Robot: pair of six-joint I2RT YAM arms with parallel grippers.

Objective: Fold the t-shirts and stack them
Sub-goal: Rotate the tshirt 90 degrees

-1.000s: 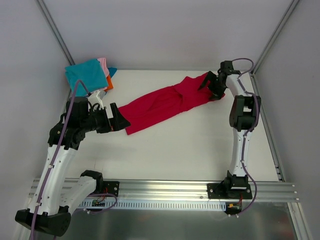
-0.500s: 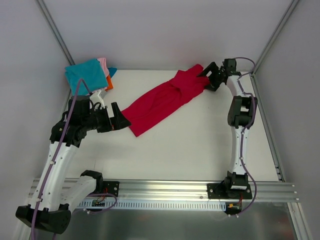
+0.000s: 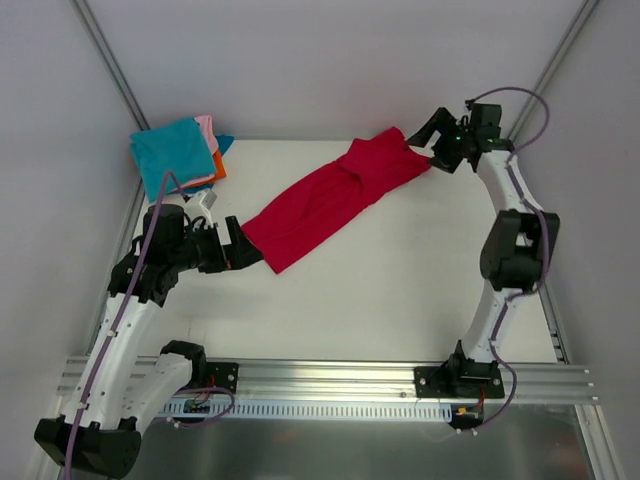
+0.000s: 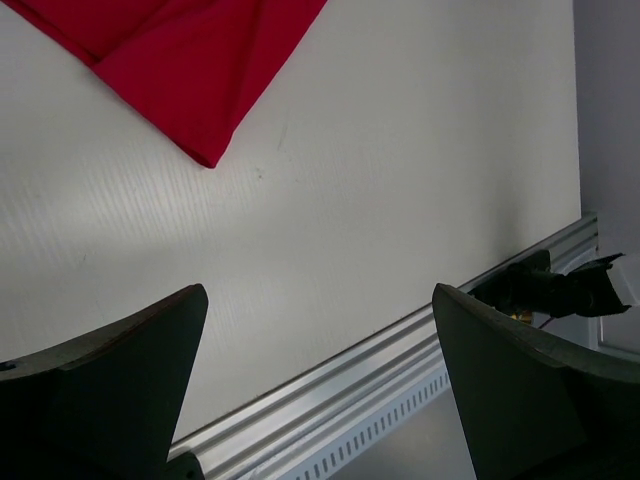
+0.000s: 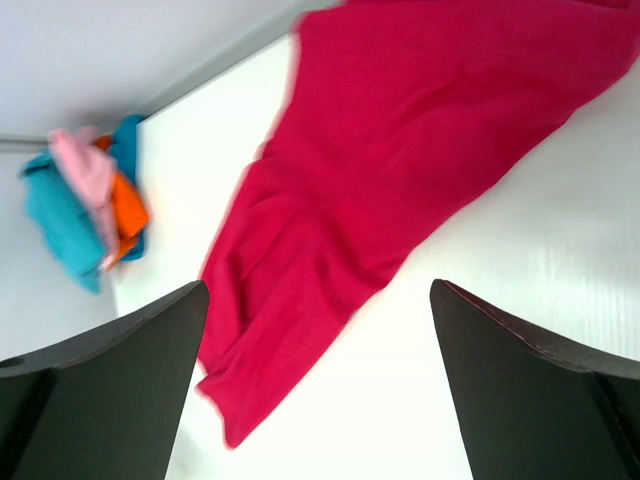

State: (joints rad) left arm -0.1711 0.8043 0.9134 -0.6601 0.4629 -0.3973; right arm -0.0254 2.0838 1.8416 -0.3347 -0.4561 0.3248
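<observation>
Both jaws gape empty beside the long, creased red t-shirt (image 3: 330, 197); blurry folded stack (image 3: 180, 150), seemingly cloth.

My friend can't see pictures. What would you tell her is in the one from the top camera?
A long red t-shirt lies stretched slantwise across a white table. The left gripper and right gripper are open at its two ends, holding nothing. A pile of shirts, teal on top, sits in the far left corner.
</observation>
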